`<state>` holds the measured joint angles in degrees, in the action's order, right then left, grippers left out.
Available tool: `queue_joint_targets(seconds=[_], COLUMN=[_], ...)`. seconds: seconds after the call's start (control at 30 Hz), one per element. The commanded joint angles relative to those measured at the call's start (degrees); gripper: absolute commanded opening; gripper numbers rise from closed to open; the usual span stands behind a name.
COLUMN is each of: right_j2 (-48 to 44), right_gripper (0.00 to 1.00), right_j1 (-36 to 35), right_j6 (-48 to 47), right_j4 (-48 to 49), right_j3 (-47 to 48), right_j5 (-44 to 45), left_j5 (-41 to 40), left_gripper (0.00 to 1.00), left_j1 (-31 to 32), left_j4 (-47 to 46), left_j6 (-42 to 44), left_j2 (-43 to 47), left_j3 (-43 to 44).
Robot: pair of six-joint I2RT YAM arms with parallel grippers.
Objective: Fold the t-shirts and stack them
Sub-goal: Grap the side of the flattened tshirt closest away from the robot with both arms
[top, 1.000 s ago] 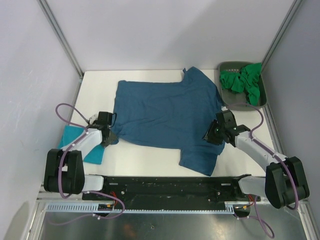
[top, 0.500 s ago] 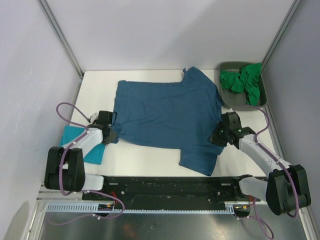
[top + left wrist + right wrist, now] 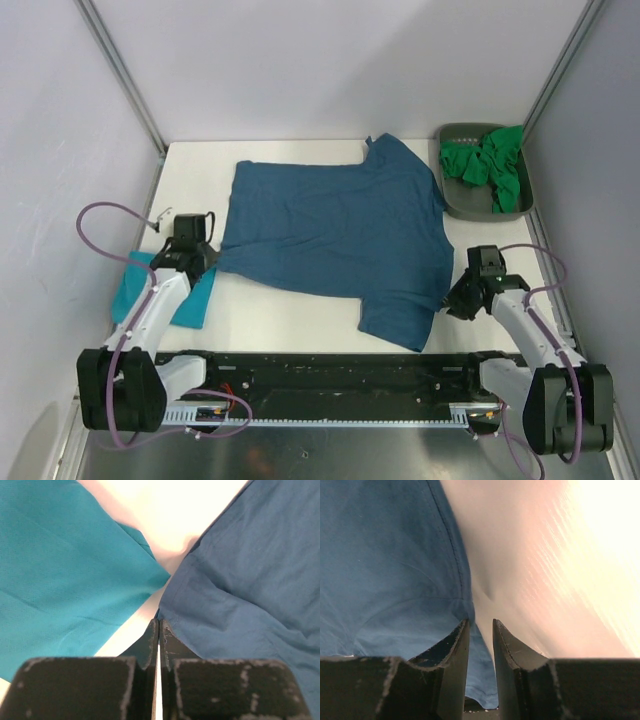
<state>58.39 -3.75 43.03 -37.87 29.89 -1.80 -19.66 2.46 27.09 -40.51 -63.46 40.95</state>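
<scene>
A dark steel-blue t-shirt (image 3: 335, 235) lies spread flat in the middle of the table. My left gripper (image 3: 207, 262) is shut on its near-left corner, which is drawn out to a point at the fingertips in the left wrist view (image 3: 159, 622). My right gripper (image 3: 452, 300) stands at the shirt's right edge with its jaws nearly closed and no cloth pinched in the narrow gap (image 3: 481, 622). A folded turquoise t-shirt (image 3: 178, 298) lies at the near left, beside my left gripper, and also shows in the left wrist view (image 3: 65, 570). Bright green t-shirts (image 3: 490, 165) lie bunched in the tray.
A dark grey plastic tray (image 3: 457, 198) sits at the far right corner against the right wall. Walls stand close on the left, back and right. A black rail (image 3: 330, 372) runs along the near edge between the arm bases.
Both arms have drawn outward, the left to the left and the right to the right and nearer. The blue shirt's near-left corner followed, and the rest of it lies much as before.
</scene>
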Motion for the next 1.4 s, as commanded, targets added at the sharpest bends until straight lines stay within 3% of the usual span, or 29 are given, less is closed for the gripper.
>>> queue_joint_targets(seconds=[0.0, 0.2, 0.53, 0.93, 1.2, 1.27, 1.37], right_j2=[-2.8, -7.7, -2.7, -1.2, 2.6, 2.9, 2.6], right_gripper=[0.30, 0.32, 0.33, 0.35, 0.36, 0.32, 0.15], right_j1=[0.7, -1.9, -22.5, -23.8, -25.7, -27.1, -28.0], right_j6=[1.7, 4.3, 19.9, 22.1, 21.8, 22.4, 22.6], right_j4=[-2.9, -3.9, -5.5, -9.9, -5.6, -5.0, -5.4], right_j3=[-0.7, -1.8, -2.5, -2.5, -2.6, -2.6, -2.6], right_j5=[0.2, -1.5, 7.1, 10.1, 7.4, 6.8, 5.8], left_j5=[0.2, 1.7, 3.2, 4.3, 4.5, 4.4, 4.3], left_gripper=[0.00, 0.00, 0.00, 0.00, 0.00, 0.00, 0.00], left_j1=[-2.0, -2.3, -4.2, -4.3, -4.2, -4.2, -4.3], left_j4=[0.6, 0.7, 0.5, 0.5, 0.5, 0.5, 0.5], left_j6=[1.9, 2.7, 2.7, 2.2, 1.9, 1.9, 1.9], left_j2=[1.4, 1.2, 0.4, -0.3, -0.8, -0.9, -0.8], left_j3=[2.0, 2.2, 1.8, 2.0, 1.6, 1.5, 1.4])
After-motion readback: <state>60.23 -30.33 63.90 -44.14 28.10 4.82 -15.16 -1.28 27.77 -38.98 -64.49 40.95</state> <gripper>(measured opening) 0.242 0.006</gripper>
